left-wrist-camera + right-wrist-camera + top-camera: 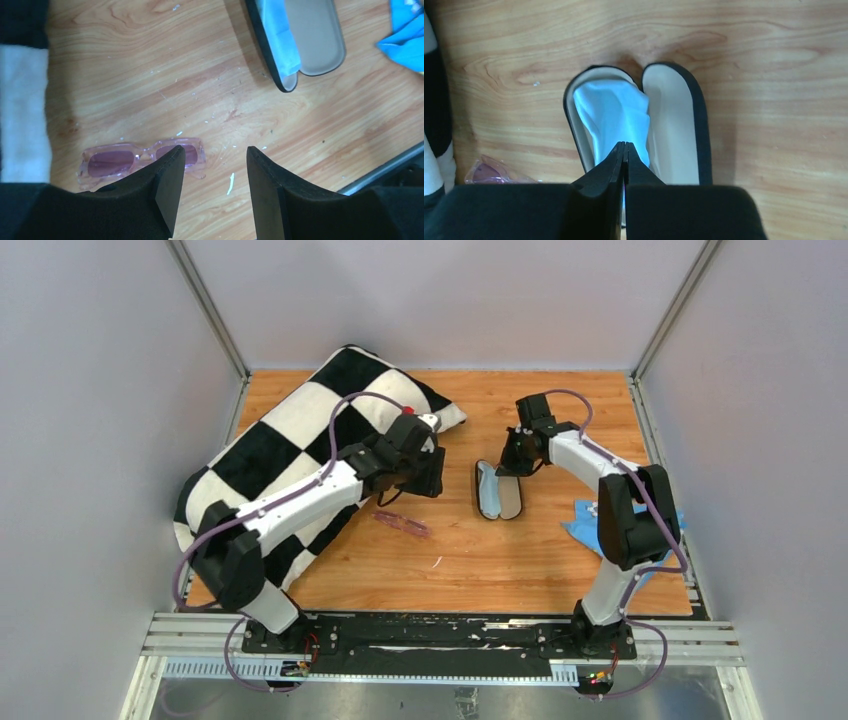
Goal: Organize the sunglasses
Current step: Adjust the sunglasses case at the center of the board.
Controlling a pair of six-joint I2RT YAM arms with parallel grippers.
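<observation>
The sunglasses (pixel 402 524), a folded translucent pink pair, lie flat on the wooden table beside the pillow. In the left wrist view the sunglasses (pixel 142 158) sit just left of my left gripper (pixel 215 150), which is open and empty above the table; its left finger (pixel 167 175) covers one lens edge. My left gripper (pixel 425 478) hovers behind the sunglasses. My right gripper (pixel 625 146) is shut with nothing visibly between its fingers, its tip over the open dark glasses case (pixel 701 120). A corner of the sunglasses (pixel 489 172) shows at lower left.
The open case (pixel 510 502) lies mid-table with a light blue cloth (pixel 611 112) in its left half. Another blue cloth (pixel 590 525) lies under the right arm. A black-and-white checkered pillow (pixel 290 430) fills the left side. White walls surround the table.
</observation>
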